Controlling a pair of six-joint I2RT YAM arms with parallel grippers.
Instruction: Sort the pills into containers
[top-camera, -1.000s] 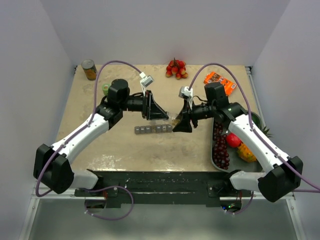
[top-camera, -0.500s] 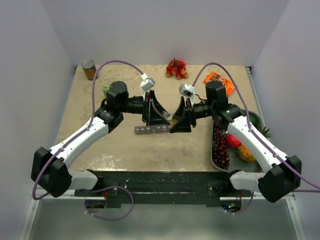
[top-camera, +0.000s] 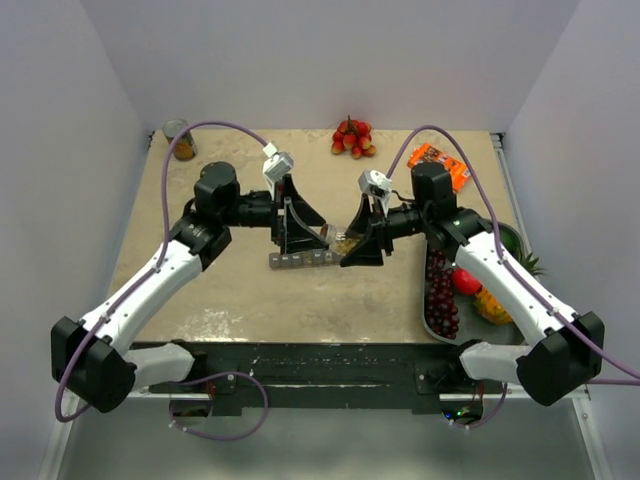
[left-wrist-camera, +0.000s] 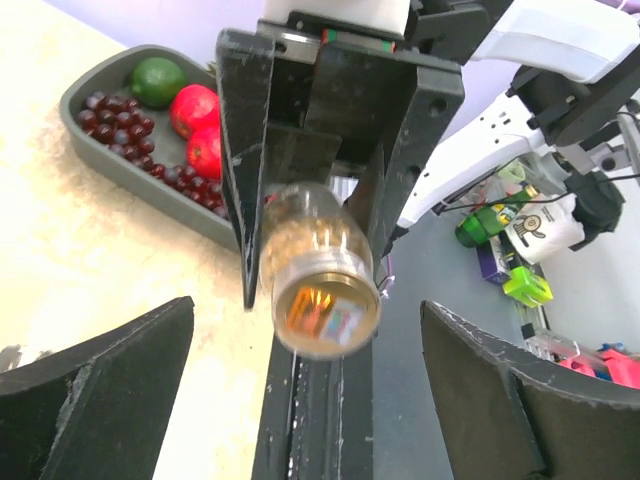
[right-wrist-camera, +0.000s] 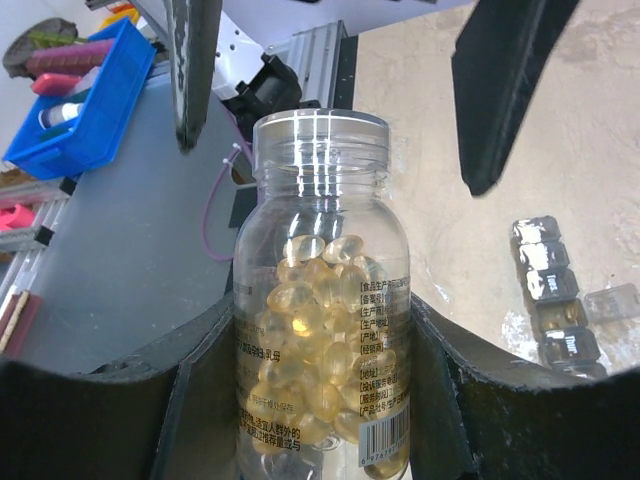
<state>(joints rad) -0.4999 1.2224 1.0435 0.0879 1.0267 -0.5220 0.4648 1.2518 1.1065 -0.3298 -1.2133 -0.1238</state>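
A clear bottle (right-wrist-camera: 320, 300) full of yellow softgel pills (right-wrist-camera: 305, 290) stands between the pads of my right gripper (right-wrist-camera: 320, 312), which is shut on its body. From above, this bottle (top-camera: 343, 240) points left, just above the right end of the grey strip of containers (top-camera: 305, 260). My left gripper (top-camera: 308, 228) faces the bottle's capped end (left-wrist-camera: 318, 290) with its jaws wide open and nothing between them, a little apart from the bottle. Part of the containers (right-wrist-camera: 552, 300) shows on the table in the right wrist view.
A grey tray (top-camera: 432, 320) with grapes and other fruit lies at the right edge. A tin can (top-camera: 178, 138) stands at the back left. Red fruit (top-camera: 351, 137) and an orange packet (top-camera: 438, 163) lie at the back.
My left gripper has opened wide and drawn back to the left, away from the bottle's end. The right gripper has kept hold of the bottle and barely moved.
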